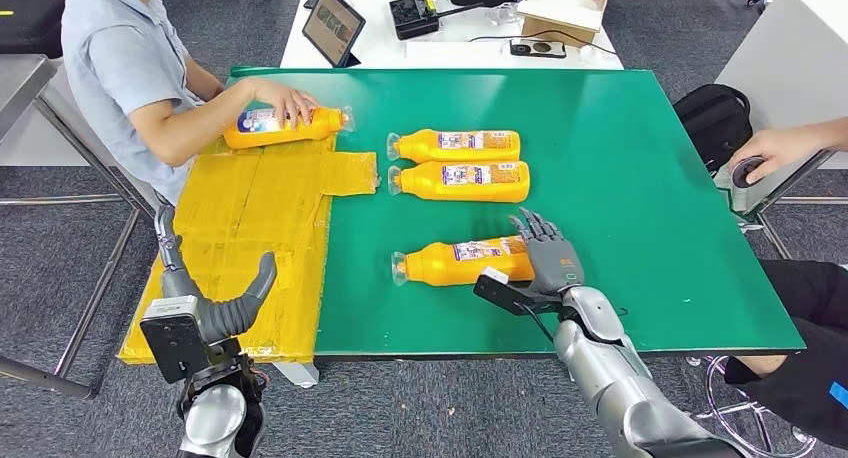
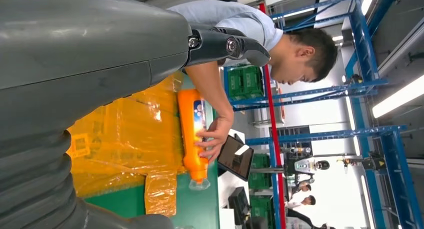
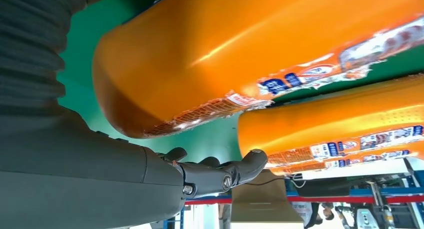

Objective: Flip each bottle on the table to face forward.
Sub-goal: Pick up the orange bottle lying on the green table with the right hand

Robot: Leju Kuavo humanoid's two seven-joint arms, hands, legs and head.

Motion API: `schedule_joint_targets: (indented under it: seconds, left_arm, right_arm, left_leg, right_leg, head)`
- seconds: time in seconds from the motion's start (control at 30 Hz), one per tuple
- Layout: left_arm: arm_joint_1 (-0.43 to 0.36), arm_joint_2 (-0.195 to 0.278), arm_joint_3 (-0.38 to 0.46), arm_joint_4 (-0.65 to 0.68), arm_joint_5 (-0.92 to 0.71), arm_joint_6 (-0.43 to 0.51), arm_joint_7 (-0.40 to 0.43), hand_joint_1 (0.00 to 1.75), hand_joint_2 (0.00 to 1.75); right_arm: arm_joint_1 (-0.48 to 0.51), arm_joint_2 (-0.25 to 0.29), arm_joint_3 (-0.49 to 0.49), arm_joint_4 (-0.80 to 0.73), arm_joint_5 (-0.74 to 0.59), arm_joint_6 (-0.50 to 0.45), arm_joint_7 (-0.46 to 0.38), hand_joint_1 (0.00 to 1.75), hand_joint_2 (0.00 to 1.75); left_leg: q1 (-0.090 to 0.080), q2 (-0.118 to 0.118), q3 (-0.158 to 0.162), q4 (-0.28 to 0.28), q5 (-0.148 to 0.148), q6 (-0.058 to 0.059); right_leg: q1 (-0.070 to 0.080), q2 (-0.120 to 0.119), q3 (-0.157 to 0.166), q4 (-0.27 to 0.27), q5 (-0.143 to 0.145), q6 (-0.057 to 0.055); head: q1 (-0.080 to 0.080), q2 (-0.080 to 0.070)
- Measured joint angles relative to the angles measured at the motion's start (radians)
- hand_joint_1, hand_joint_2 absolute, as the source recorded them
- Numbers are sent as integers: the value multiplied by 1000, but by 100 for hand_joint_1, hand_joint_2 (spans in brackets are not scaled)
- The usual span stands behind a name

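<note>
Bottles, four in number and all orange with printed labels, lie on their sides on the green table point(image 1: 650, 178), three caps pointing left and the far-left bottle's pointing right. The near bottle point(image 1: 460, 260) lies by itself toward the near edge; the right hand point(image 1: 548, 253) rests at its base end, fingers extended and spread, touching or just beside the bottle with nothing gripped. The right wrist view shows the orange base close above the hand's fingers, with a gap between them. Two more bottles lie parallel and just beside each other at the table centre: the far centre bottle point(image 1: 455, 145) and the near centre bottle point(image 1: 460, 180). The fourth bottle point(image 1: 285, 126) lies at the far left on the yellow taped sheet point(image 1: 255, 228), under a seated person's hand point(image 1: 285, 98). The left hand point(image 1: 215, 313) hangs off the near left edge of the table, fingers open, holding nothing. A tablet point(image 1: 333, 25) stands on the white table beyond.
</note>
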Motion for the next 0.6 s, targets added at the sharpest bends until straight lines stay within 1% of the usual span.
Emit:
schedule_joint_targets:
  seconds: [0.03,0.13,0.17,0.3,0.43,0.5,0.6]
  left_arm:
    - [-3,0,-2,3,0,0,0,0,175]
    - [-8,0,-4,12,2,1,2,0,175]
    - [-9,0,-4,14,5,1,3,0,175]
    - [-12,0,-4,22,17,-9,10,0,175]
    - [-13,1,-4,27,50,-43,21,0,175]
    - [-13,1,-3,30,64,-57,24,0,175]
    - [-13,2,-3,33,73,-64,25,0,175]
  right_arm:
    - [-8,5,1,8,0,6,2,37,175]
    - [-31,20,4,35,-14,72,18,167,175]
    - [-39,24,5,44,-21,107,27,174,175]
    - [-85,29,5,82,-52,247,68,175,175]
    - [-119,26,4,113,-102,368,93,175,175]
    - [-125,22,1,121,-129,406,85,175,175]
    - [-127,17,-4,128,-150,423,71,175,175]
  left_leg:
    - [0,0,0,0,0,0]
    - [0,0,0,0,0,0]
    - [0,0,0,0,0,0]
    - [0,1,2,0,0,0]
    - [0,1,6,0,-1,0]
    - [0,1,8,0,-1,0]
    - [0,2,12,0,-1,0]
  right_leg:
    - [0,0,0,0,0,0]
    - [0,0,0,0,0,0]
    - [0,0,0,0,0,0]
    - [0,1,0,0,0,0]
    - [0,1,4,-1,0,0]
    - [0,1,6,-1,0,0]
    - [0,1,10,-1,0,0]
  head:
    - [0,0]
    - [0,0]
    - [0,0]
    - [0,0]
    - [0,0]
    - [0,0]
    - [0,0]
